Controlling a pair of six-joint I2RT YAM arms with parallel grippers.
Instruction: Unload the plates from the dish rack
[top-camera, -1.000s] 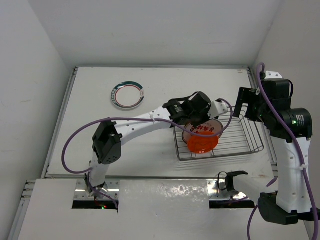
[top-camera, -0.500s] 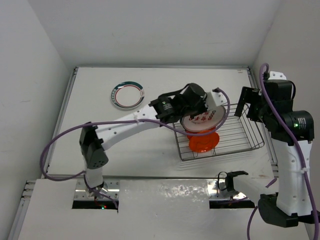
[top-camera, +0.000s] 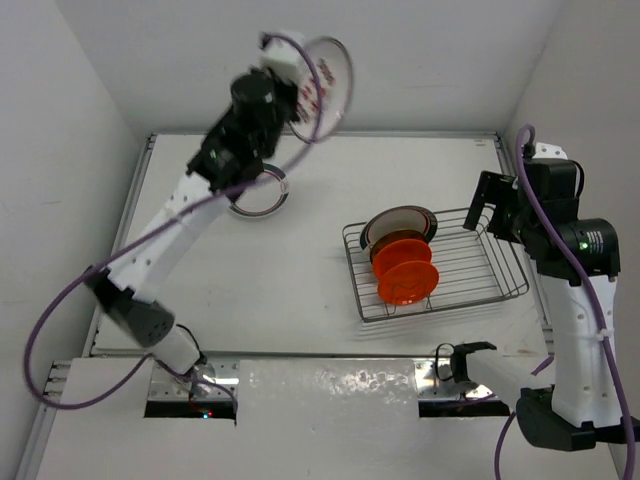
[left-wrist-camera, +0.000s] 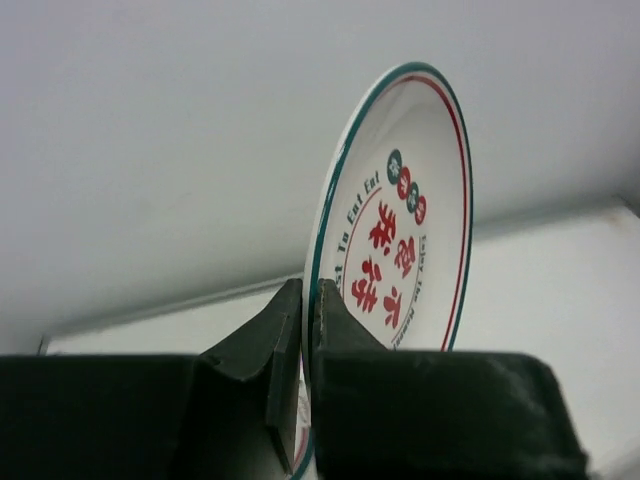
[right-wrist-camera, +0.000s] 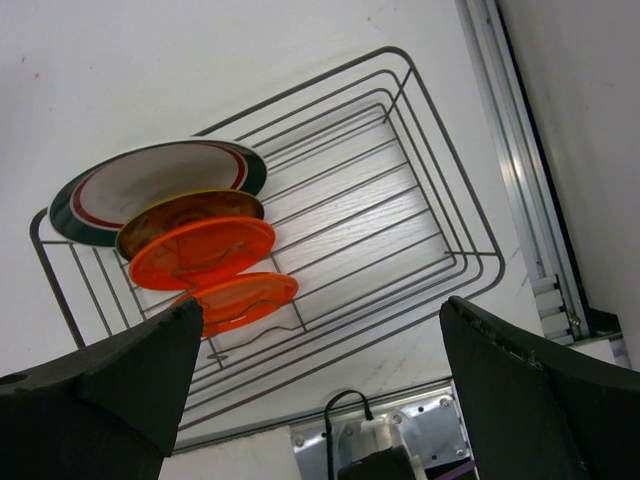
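ABOVE THE TABLE: my L pincer, fingers shut tight on the lower rim of a white plate w/ teal-and-red edge and red characters. I hold it on edge, high over the far-left part of the table, near the back wall. Below my L arm, flat on the table, lies a teal-rimmed plate, partly hidden.

At right, the dish rack sits on the table. Four plates lean in a row at its left end: a dark-rimmed white plate at the far end, then a yellow-edged plate, then two orange plates, closely overlapping one another.

My R pincer hangs above the rack's right side, fingers spread wide apart, gripping nothing and touching no wire.
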